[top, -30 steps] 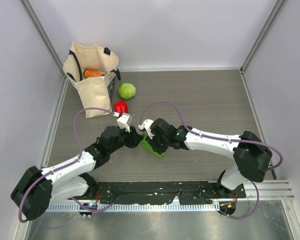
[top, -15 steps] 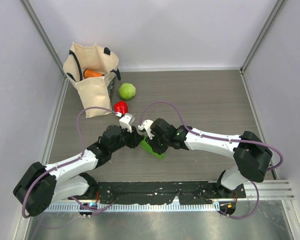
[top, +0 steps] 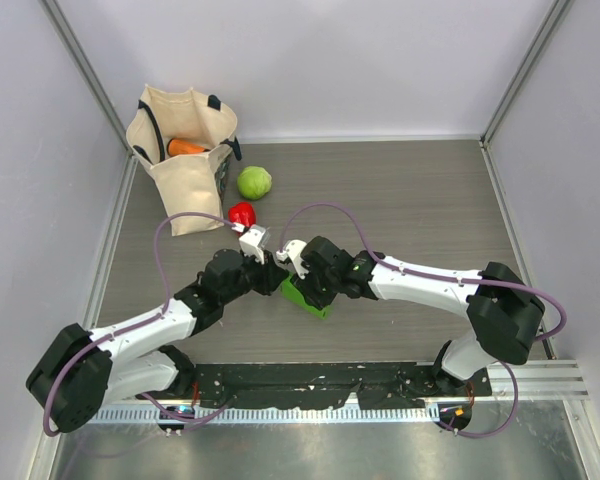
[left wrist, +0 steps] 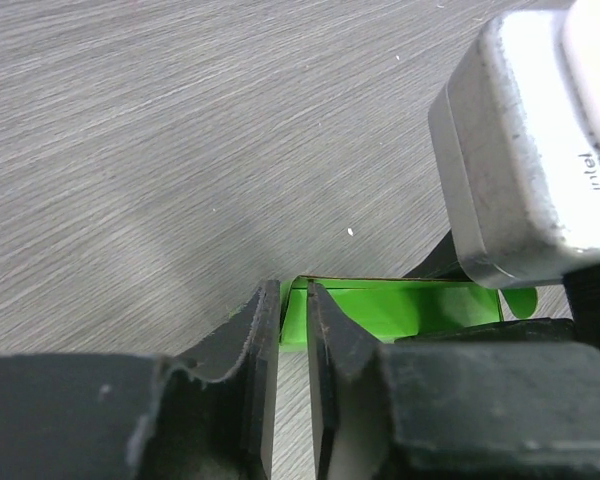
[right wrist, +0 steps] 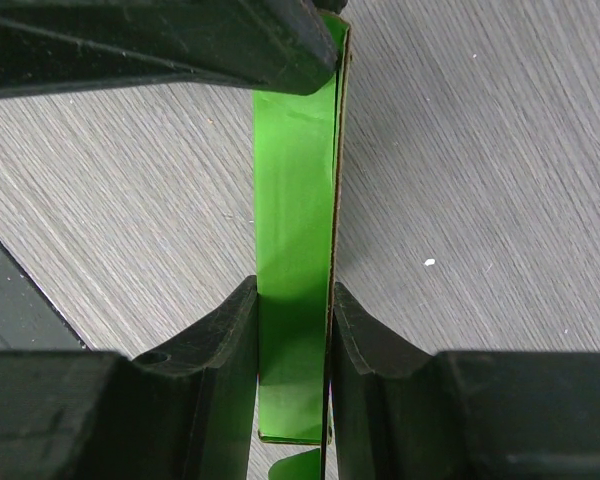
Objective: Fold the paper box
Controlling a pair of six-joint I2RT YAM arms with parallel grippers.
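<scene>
Red item (top: 242, 214), round vegetable (top: 254, 182) beyond paper box (top: 307, 299)

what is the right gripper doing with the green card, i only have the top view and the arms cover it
observer: The right wrist view shows the right gripper shut on the paper box, with one finger on each long side of a narrow folded strip.
operator: and the left one
observer: In the left wrist view the left gripper has its fingers nearly together, and the end of the strip shows in the slim gap. I cannot tell whether they press it.
operator: any card sticking out behind the right fingers
observer: The strip ends between the finger bases in the right wrist view, and a small rounded green flap shows just past that end.
</scene>
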